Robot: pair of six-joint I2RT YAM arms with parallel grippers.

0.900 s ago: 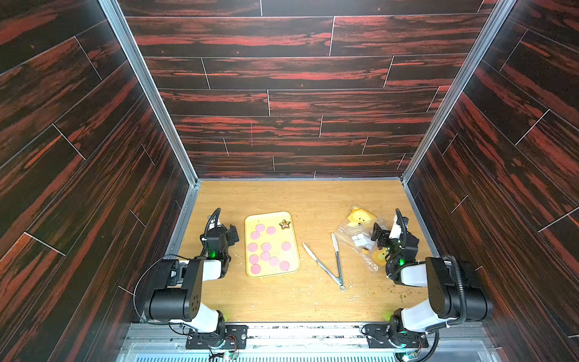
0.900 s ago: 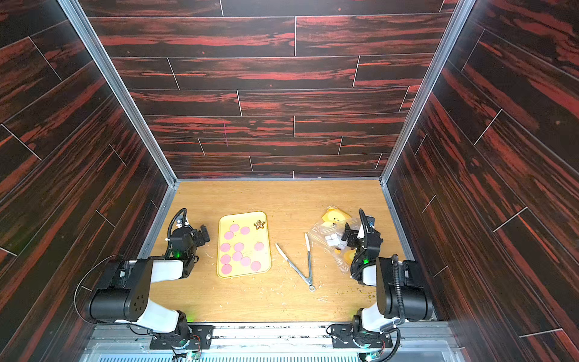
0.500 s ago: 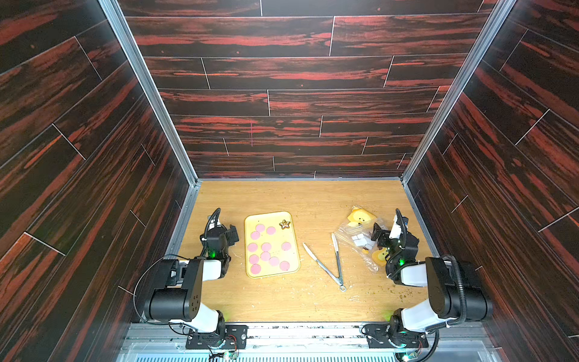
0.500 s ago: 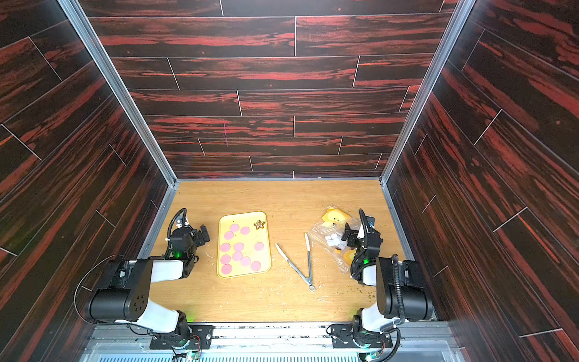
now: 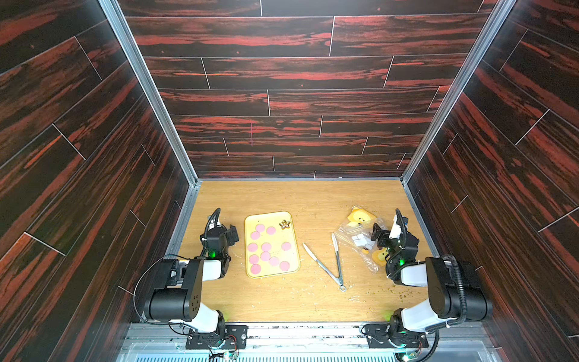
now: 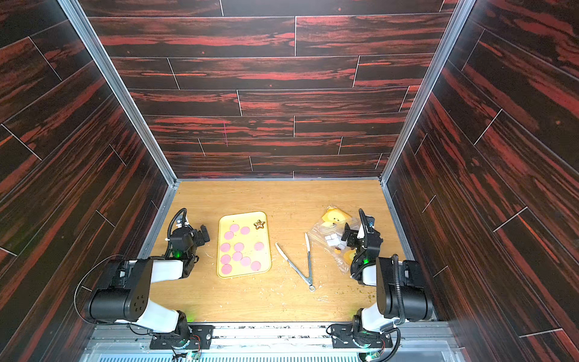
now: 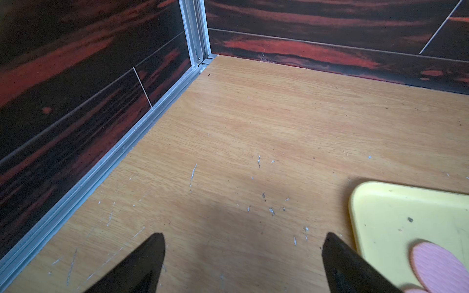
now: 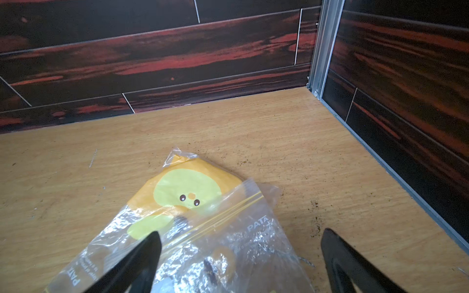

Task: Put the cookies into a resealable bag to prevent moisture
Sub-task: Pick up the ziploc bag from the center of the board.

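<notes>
Eleven pink cookies (image 5: 266, 247) lay flat on the yellow tray (image 5: 270, 216), none in the bag; a small gold star (image 5: 284, 223) sat in the tray's far corner; the left gripper (image 5: 233, 234) stood just beside the tray's left edge, jaws spread wide, holding nothing; in the left wrist view one cookie showed close by a fingertip (image 7: 337, 251); the right gripper (image 5: 377, 233) hung over the clear bag (image 5: 357, 239), jaws likewise wide and empty, well apart from the cookies; whether it touched the bag I could not tell; tongs (image 5: 336, 260) lay on the table (image 5: 313, 200) between tray and bag.
</notes>
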